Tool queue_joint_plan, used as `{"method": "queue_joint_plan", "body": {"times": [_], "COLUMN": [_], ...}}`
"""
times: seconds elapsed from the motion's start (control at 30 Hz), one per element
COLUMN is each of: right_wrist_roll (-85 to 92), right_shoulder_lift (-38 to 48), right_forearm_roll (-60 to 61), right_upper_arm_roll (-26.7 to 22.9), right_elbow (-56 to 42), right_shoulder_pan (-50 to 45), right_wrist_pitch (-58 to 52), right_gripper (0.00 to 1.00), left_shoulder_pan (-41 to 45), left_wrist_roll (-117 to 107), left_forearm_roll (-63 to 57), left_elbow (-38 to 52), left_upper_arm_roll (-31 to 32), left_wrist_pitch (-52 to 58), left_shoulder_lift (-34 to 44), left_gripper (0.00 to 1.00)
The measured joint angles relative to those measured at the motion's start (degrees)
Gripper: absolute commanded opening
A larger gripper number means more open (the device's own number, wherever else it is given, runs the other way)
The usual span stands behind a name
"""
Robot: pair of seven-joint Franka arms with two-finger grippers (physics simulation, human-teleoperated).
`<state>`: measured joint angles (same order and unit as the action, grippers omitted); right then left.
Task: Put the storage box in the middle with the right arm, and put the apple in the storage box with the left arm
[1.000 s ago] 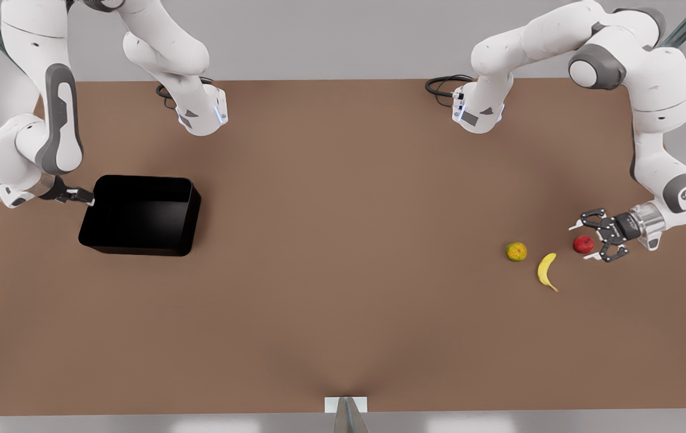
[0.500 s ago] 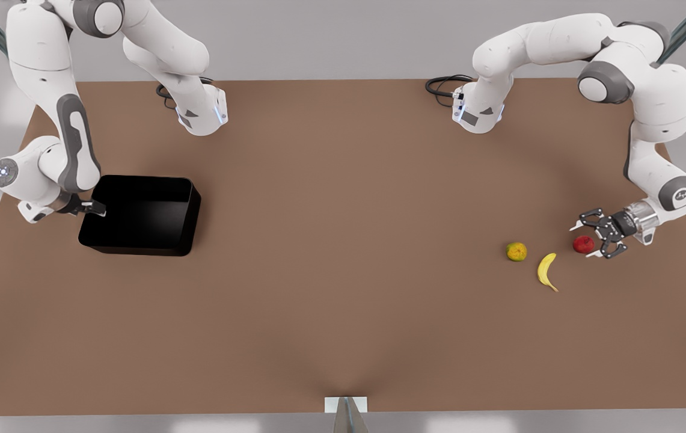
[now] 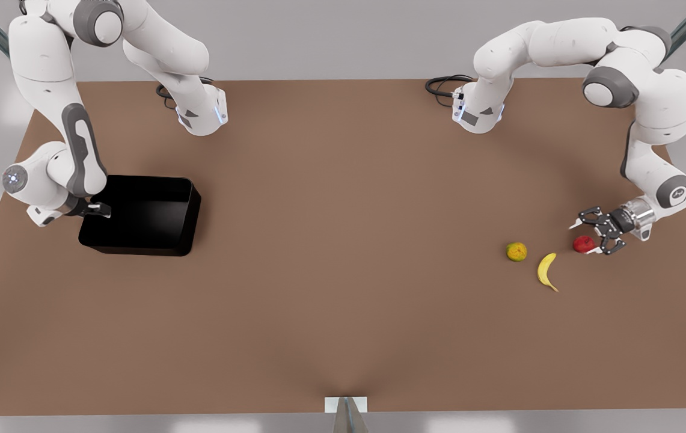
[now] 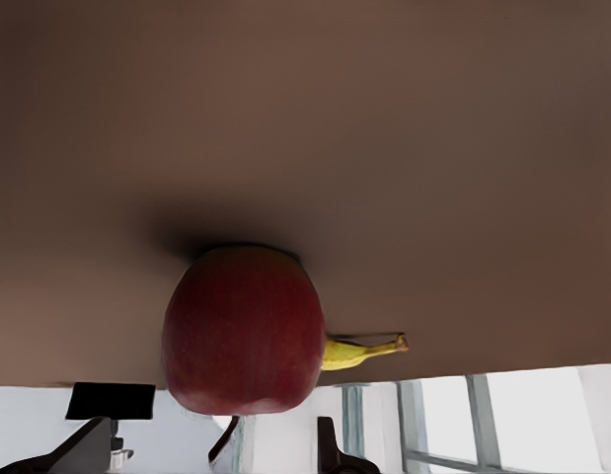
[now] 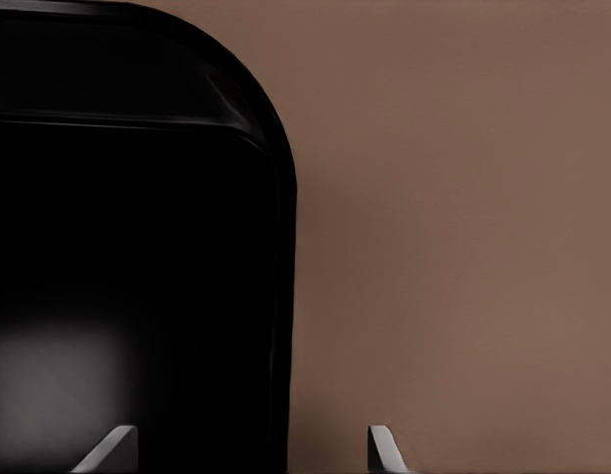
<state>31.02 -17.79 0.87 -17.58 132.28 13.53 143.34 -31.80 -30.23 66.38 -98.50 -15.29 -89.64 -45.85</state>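
Both end effectors (image 3: 587, 237) (image 3: 100, 209) low, fingers spread

Matt brown surface (image 3: 343, 300). Glossy black plastic-looking storage box (image 3: 144, 231). Smooth, faintly streaked red apple (image 4: 243, 331) skin. Glossy white arm shells, grey bands, black hand (image 3: 589, 237) parts.

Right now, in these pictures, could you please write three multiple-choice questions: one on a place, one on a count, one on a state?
1. Where is the storage box?
A. table middle
B. near the front view's left edge
C. beside the banana

2. How many fruits lie on the table?
A. two
B. three
C. four

3. How are the left gripper fingers set?
A. open around the apple
B. shut on the banana
C. shut over bare table

Key: 1 B, the right gripper straddles its wall there. 2 B: apple, banana, yellow-orange fruit. 3 A, one fingertip shows on each side of the apple.
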Motion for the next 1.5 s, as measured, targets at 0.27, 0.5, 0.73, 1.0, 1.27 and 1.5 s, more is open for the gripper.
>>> {"method": "queue_joint_plan", "body": {"times": [0.27, 0.5, 0.73, 1.0, 1.27, 1.5], "right_wrist_roll": [3.5, 10.6, 2.0, -47.9, -64.5, -64.5], "right_shoulder_lift": [-0.2, -0.2, 2.0, -4.2, -22.1, -22.6], "right_forearm_roll": [0.1, 7.1, 10.9, 8.5, 14.0, 13.7], "right_upper_arm_roll": [0.2, 0.3, 10.6, 34.9, 35.0, 35.0], "right_elbow": [-0.2, -1.5, -9.5, -24.0, -49.5, -49.5], "right_shoulder_pan": [1.1, 0.4, 0.0, -14.8, -34.3, -34.7], "right_wrist_pitch": [0.1, -3.1, -18.3, -21.2, -19.2, -19.0], "right_gripper": [0.21, 0.21, 0.21, 0.21, 0.21, 0.93], "left_shoulder_pan": [-0.8, -1.4, -1.4, -1.4, -1.2, 10.2], "left_wrist_roll": [0.7, 1.0, 2.0, 1.8, -0.7, -0.2], "left_forearm_roll": [0.1, -0.1, -0.2, -1.0, -9.6, -25.5], "left_elbow": [1.6, 3.4, 3.3, 3.4, 6.5, 6.1], "left_upper_arm_roll": [1.0, 1.4, 2.5, 2.6, 2.6, 11.4], "left_wrist_pitch": [-0.6, -1.5, -3.7, -3.5, 0.2, -10.4], "left_shoulder_lift": [-3.4, -4.3, -5.3, -5.3, -0.1, 14.0], "left_gripper": [1.0, 1.0, 1.0, 0.21, 0.21, 0.21]}}
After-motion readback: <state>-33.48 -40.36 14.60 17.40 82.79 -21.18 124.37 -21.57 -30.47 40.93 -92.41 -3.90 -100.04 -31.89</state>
